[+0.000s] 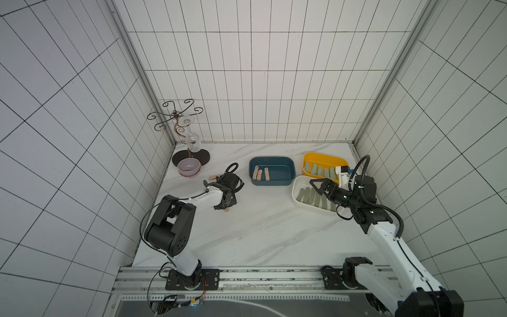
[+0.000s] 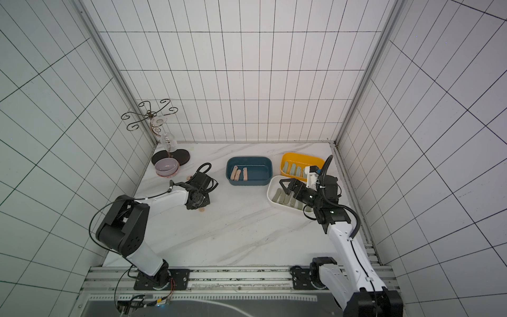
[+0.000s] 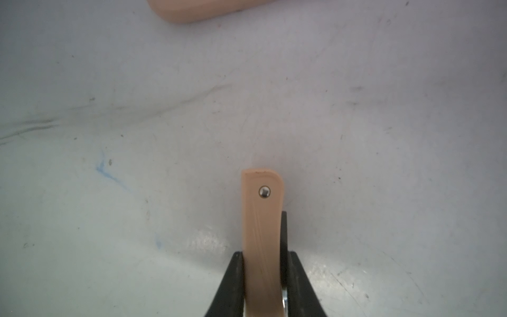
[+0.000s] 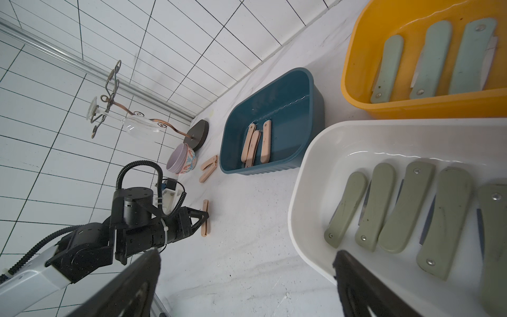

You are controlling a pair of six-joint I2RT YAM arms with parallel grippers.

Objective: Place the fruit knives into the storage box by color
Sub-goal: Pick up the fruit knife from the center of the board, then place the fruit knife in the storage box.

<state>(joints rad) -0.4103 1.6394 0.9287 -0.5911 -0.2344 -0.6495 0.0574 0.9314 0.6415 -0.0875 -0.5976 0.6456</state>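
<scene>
Left jaws pinch the peach-pink knife (image 3: pixel 262 233), riveted end protruding.

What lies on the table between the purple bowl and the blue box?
Two peach-pink fruit knives lie between the purple bowl and the blue box; the right wrist view shows them clearly.

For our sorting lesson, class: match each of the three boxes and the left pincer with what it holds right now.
Column one:
1. blue box
2. yellow box
3. white box
4. left pincer

Column two:
A. olive knives
B. one peach knife, gripped
C. three peach knives
D. mint knives

Pairs: 1-C, 2-D, 3-A, 4-B.
</scene>
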